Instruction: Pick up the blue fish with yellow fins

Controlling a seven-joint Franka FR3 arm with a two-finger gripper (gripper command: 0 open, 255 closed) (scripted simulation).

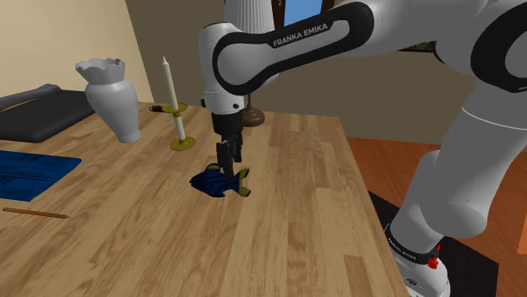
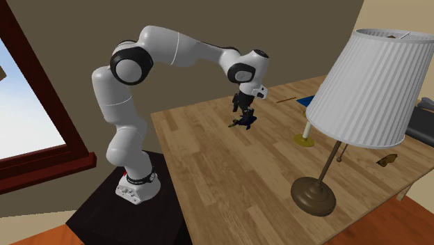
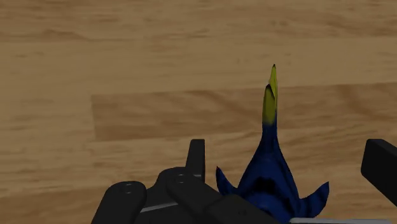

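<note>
The tool [image 1: 228,159] hangs low over the desk [image 1: 287,245] with its 2 fingers [image 3: 196,156] spread wide, gripping nothing. The blue fish with yellow fins [image 1: 219,181] lies between them on the boards, touching neither finger, well in from the desk's edge by the stand. A candlestick [image 1: 179,126] stands near it, a pale vase [image 1: 112,97] farther off.
</note>
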